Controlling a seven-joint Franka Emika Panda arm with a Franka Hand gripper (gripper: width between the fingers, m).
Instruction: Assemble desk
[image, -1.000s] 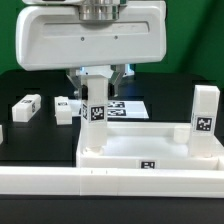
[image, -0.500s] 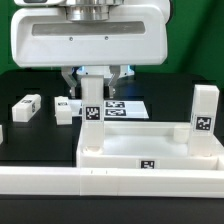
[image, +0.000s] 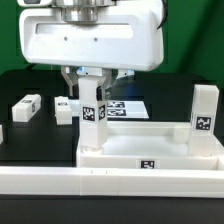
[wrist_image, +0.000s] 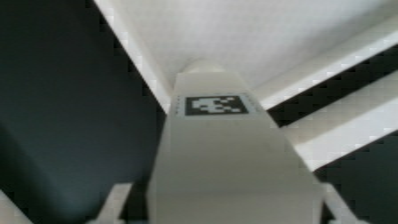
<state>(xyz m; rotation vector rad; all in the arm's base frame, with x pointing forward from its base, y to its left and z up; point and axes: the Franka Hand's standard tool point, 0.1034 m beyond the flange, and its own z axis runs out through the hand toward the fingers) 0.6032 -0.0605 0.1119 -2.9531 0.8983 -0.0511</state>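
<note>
The white desk top (image: 150, 140) lies rim up on the black table, near the front. One tagged white leg (image: 205, 112) stands upright in its corner on the exterior view's right. My gripper (image: 93, 88) is shut on a second tagged leg (image: 93, 120) and holds it upright at the top's corner on the exterior view's left. In the wrist view this leg (wrist_image: 222, 150) fills the middle between my fingers (wrist_image: 118, 205), its tag facing the camera, with the desk top's rim (wrist_image: 267, 45) beyond it. Two more legs (image: 26, 106) (image: 66, 108) lie on the table behind.
The marker board (image: 125, 107) lies flat behind the desk top. A long low white rail (image: 110, 182) runs along the table's front edge. A white piece (image: 1, 133) shows at the exterior view's left edge. The arm's large white housing (image: 95, 40) hangs above.
The arm's housing has shifted slightly and the held leg has turned about its upright axis at the corner; nothing was released or picked up.
</note>
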